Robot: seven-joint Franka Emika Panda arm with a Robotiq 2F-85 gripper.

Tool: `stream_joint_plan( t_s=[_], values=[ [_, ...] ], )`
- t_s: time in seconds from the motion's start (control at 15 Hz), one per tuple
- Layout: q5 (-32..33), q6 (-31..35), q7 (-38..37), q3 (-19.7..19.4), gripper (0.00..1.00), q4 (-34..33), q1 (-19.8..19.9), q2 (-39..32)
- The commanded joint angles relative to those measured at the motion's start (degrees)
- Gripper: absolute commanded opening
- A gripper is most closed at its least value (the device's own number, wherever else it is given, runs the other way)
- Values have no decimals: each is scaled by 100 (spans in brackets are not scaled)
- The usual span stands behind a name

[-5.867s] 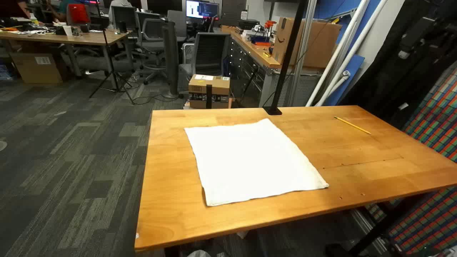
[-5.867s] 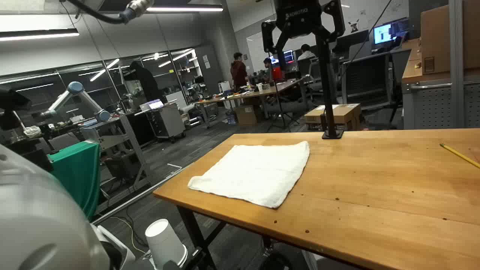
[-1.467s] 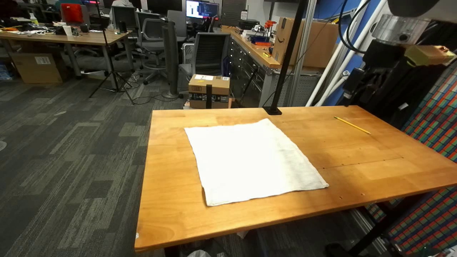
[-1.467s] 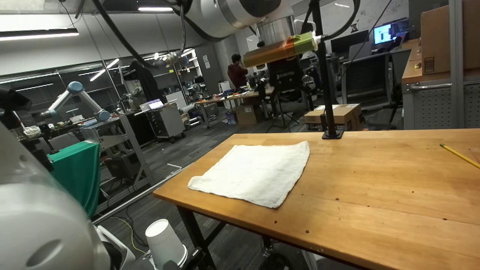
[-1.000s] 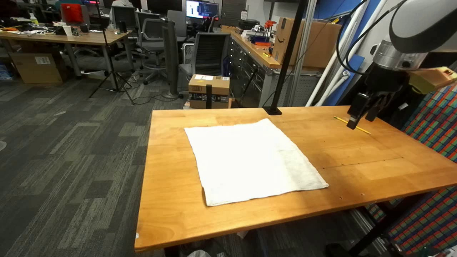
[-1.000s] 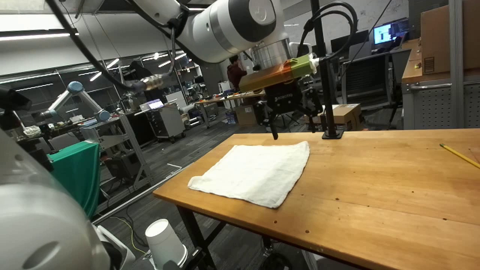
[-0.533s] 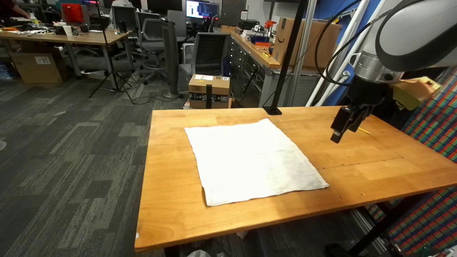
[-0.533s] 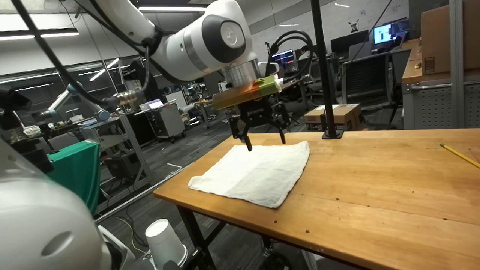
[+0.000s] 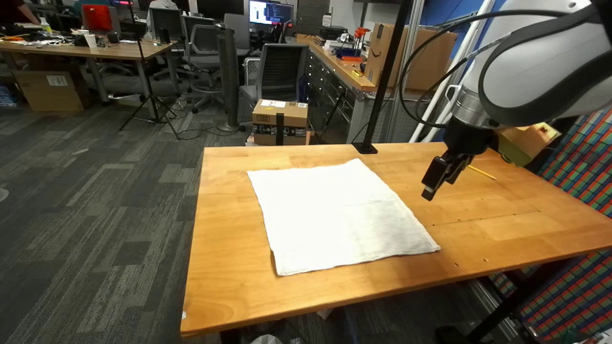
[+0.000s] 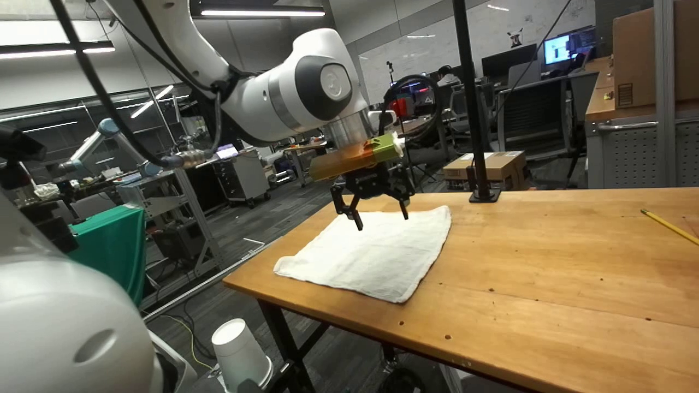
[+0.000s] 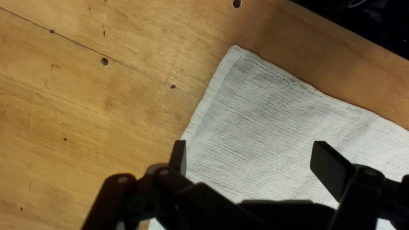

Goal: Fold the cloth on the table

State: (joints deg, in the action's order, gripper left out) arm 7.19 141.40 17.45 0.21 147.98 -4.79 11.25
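Observation:
The white cloth (image 9: 330, 220) lies spread flat and roughly square on the orange-brown wooden table (image 9: 229, 291). It shows in the other views too (image 10: 371, 259) (image 11: 255, 121). My gripper (image 10: 382, 221) is open and empty, above the table; in an exterior view (image 9: 438, 188) it hangs to the right of the cloth. In the wrist view my gripper (image 11: 249, 142) has its fingers wide apart, with cloth below between them. The left finger (image 11: 178, 156) lines up with the cloth's edge. One cloth corner shows ahead of the fingers. No contact with the cloth shows.
A yellow pencil (image 9: 483, 173) lies on the table, partly behind the gripper. A black pole (image 9: 382, 86) stands at the table's edge. A cardboard box (image 9: 280, 124) and chairs are beyond the table. A white bucket-like container (image 10: 240, 349) is below table level.
My arm has come down from high above and moved closer to the cloth, leftward in an exterior view. The fingers stay apart. Its shadow shifts over the cloth, which has not moved.

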Motion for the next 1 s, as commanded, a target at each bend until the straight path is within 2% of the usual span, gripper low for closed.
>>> stream_joint_plan(
  t_s=[0.0,0.4,0.93],
  values=[
    [-177,337,98,-137,100,-11,131,-348],
    [-582,375,226,-194,100,56,250,-782],
    [-1239,383,433,-152,100,347,254,-746]
  ],
)
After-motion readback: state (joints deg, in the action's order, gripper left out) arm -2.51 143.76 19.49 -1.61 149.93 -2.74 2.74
